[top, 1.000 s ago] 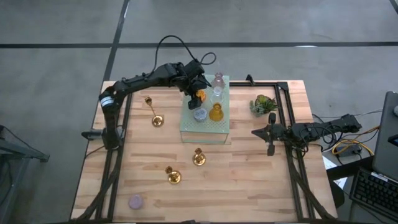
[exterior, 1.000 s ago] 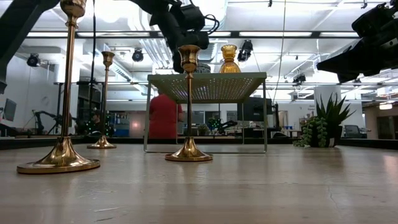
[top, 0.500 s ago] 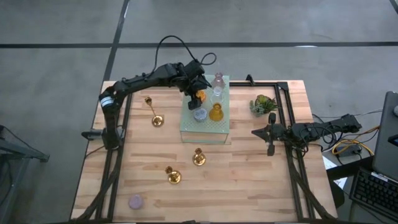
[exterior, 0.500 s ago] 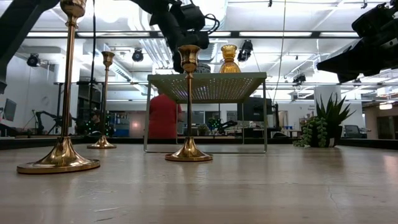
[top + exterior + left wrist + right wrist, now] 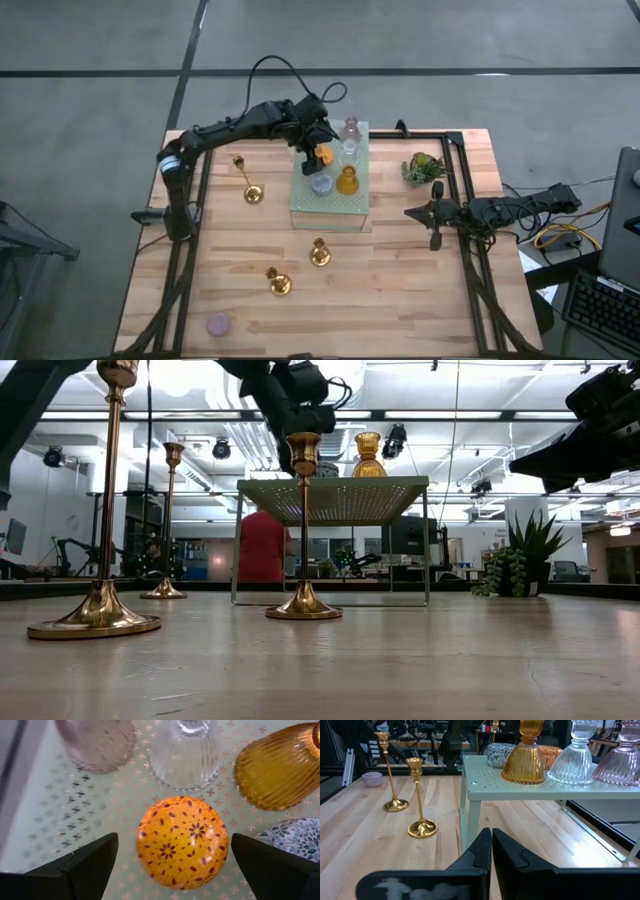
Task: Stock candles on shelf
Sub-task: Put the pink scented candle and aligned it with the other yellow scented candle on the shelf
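Observation:
The mint-green shelf (image 5: 330, 208) stands at the table's far middle. On its mesh top rest an orange patterned candle (image 5: 182, 842), a pale blue one (image 5: 295, 837), an amber one (image 5: 280, 767), a clear one (image 5: 185, 752) and a mauve-pink one (image 5: 97, 742). My left gripper (image 5: 174, 842) is open above the shelf, with a finger on each side of the orange candle (image 5: 322, 155) and a gap to it on both sides. A lilac candle (image 5: 218, 324) sits on the table at the near left. My right gripper (image 5: 491, 832) is shut and empty at the table's right (image 5: 410, 212).
Three gold candlesticks (image 5: 248, 185) (image 5: 319, 252) (image 5: 277, 282) stand on the table to the left of and in front of the shelf. A small green plant (image 5: 423, 166) sits at the far right inside a black metal frame (image 5: 455, 135).
My left gripper has risen a little above the shelf, still open around the orange candle, which stays on the mesh top.

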Action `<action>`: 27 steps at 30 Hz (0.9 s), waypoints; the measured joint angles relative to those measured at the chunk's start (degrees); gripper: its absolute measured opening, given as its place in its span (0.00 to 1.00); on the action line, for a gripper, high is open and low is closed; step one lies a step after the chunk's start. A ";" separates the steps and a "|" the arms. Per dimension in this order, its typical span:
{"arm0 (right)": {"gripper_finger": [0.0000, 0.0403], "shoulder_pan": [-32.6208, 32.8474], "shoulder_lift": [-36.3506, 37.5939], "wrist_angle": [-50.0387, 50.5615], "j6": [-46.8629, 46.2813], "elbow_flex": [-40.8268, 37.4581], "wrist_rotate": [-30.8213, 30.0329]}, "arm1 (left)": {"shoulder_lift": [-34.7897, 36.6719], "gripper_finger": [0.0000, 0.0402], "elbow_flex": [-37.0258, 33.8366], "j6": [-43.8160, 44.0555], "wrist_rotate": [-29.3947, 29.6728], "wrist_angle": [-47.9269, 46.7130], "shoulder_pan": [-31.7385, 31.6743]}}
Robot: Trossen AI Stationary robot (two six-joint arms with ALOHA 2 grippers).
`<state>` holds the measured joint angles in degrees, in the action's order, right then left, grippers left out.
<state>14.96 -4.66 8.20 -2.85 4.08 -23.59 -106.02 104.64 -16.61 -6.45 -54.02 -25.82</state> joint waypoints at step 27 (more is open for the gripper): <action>0.02 0.02 0.00 -0.02 -0.07 0.00 0.00 | 23.94 0.98 -0.87 17.43 2.51 -23.16 16.20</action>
<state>14.98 -4.67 8.19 -2.92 4.08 -23.59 -82.08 103.77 0.82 -3.93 -77.18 -9.63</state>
